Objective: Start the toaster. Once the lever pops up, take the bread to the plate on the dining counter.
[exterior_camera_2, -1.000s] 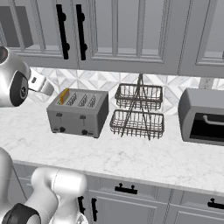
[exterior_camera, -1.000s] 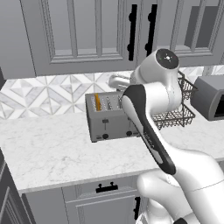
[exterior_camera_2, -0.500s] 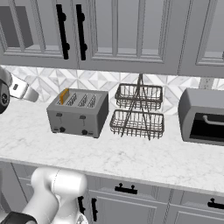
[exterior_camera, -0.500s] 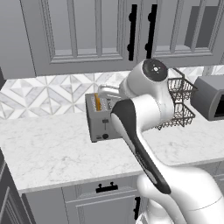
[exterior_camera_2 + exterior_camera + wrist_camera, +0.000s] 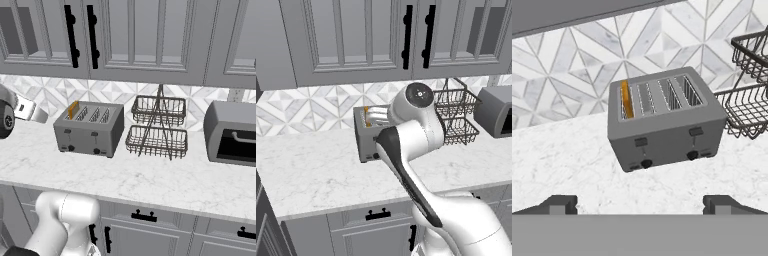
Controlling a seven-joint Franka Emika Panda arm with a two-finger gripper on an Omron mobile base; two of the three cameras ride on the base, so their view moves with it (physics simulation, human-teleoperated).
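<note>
item: toaster [image 5: 664, 120] — grey, four slots, standing on the marble bench [image 5: 150, 175] against the tiled backsplash [image 5: 577, 55]. we take it as our landmark.

item: bread [image 5: 627, 99] — orange edge showing, standing upright in the toaster's leftmost slot; in the right base view it pokes a little above the toaster's top [image 5: 73, 109].

item: lever [image 5: 641, 142] — small black tab on the left of the toaster's front, near the top of its travel; a twin tab [image 5: 696, 131] sits to its right, and a black knob [image 5: 645, 163] lies under each.

item: wire basket [image 5: 158, 127] — two tiers, dark wire, just right of the toaster, apart from it.

item: oven [image 5: 233, 135] — larger grey box with dark opening, further right of the toaster, beyond the basket.

item: claw [image 5: 639, 204] — we see its two dark tips spread wide apart, holding nothing, hovering in front of the toaster and facing its front, well clear of it.

item: cabinets [image 5: 125, 35] — grey doors with black handles, above the toaster.
</note>
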